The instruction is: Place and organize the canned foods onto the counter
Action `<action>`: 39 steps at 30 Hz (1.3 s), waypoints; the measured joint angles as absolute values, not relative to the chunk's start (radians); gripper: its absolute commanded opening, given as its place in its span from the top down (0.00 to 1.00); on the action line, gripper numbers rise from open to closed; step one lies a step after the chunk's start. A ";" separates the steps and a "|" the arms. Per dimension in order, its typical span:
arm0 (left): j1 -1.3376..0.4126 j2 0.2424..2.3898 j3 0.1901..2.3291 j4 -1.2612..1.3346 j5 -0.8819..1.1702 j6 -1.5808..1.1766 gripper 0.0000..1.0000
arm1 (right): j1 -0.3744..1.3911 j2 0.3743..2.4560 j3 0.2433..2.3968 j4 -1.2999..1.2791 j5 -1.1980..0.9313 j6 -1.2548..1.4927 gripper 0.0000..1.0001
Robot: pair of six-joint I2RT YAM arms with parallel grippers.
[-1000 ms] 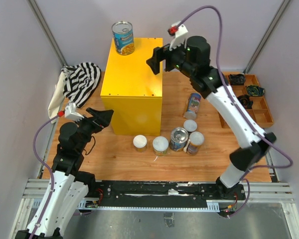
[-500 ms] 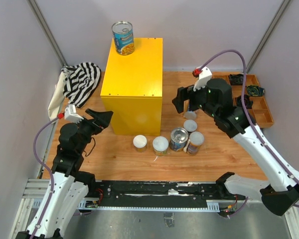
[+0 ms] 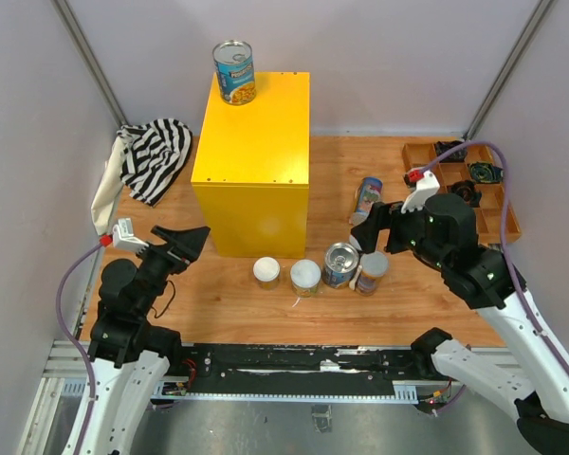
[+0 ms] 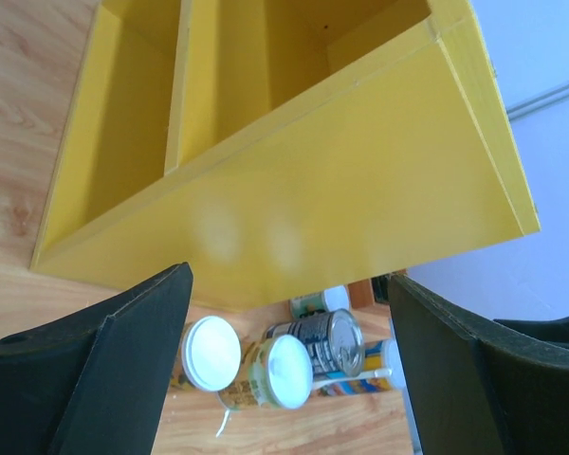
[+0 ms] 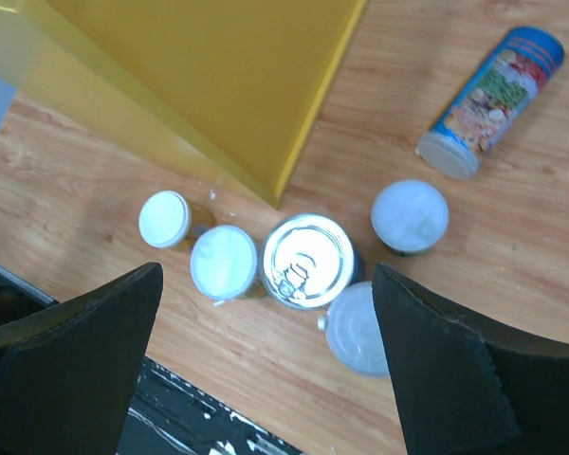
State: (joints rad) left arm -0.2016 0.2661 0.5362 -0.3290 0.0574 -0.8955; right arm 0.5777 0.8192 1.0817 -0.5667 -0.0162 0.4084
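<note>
The counter [image 3: 251,161] is a big yellow box at the back middle of the table. One blue-and-yellow can [image 3: 234,71] stands on its far left corner. In front of it is a cluster of upright cans: two white-lidded ones [image 3: 266,272] [image 3: 305,276], a silver-topped one [image 3: 340,263] and a clear-lidded one [image 3: 372,270]. A blue can [image 3: 366,198] lies on its side behind them. My right gripper [image 5: 267,280] hangs open above the cluster, over the silver-topped can [image 5: 309,261], holding nothing. My left gripper [image 4: 289,280] is open and empty, left of the counter [image 4: 294,190].
A striped cloth [image 3: 152,156] lies at the back left against the wall. A brown compartmented tray [image 3: 501,216] with dark items sits at the back right. Grey walls close in both sides, and a black rail runs along the near edge.
My right arm swung from beside the counter's top down and right, to hover over the can cluster. My left arm drew back slightly toward the near left.
</note>
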 measured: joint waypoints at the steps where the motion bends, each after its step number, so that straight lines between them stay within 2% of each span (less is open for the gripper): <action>1: -0.202 0.260 0.536 -0.342 0.059 -0.897 0.13 | 0.578 0.819 1.096 -0.616 -0.012 0.411 0.07; 6: -0.202 0.256 0.529 -0.386 0.069 -0.911 0.14 | 0.578 0.886 1.164 -0.773 0.010 0.414 0.06; 9: -0.202 0.257 0.524 -0.406 0.070 -0.914 0.14 | 0.579 0.933 1.164 -0.824 0.025 0.416 0.05; 11: -0.202 0.258 0.524 -0.407 0.070 -0.914 0.14 | 0.582 0.959 1.164 -0.850 0.031 0.415 0.00; 13: -0.202 0.266 0.524 -0.406 0.070 -0.914 0.14 | 0.590 0.992 1.164 -0.865 0.039 0.409 0.01; 22: -0.202 0.376 0.521 -0.361 0.077 -0.900 0.14 | 0.603 1.163 1.208 -0.869 0.053 0.319 0.01; 39: -0.202 0.416 0.519 -0.265 0.088 -0.898 0.14 | 0.617 1.347 1.222 -0.804 -0.030 0.215 0.02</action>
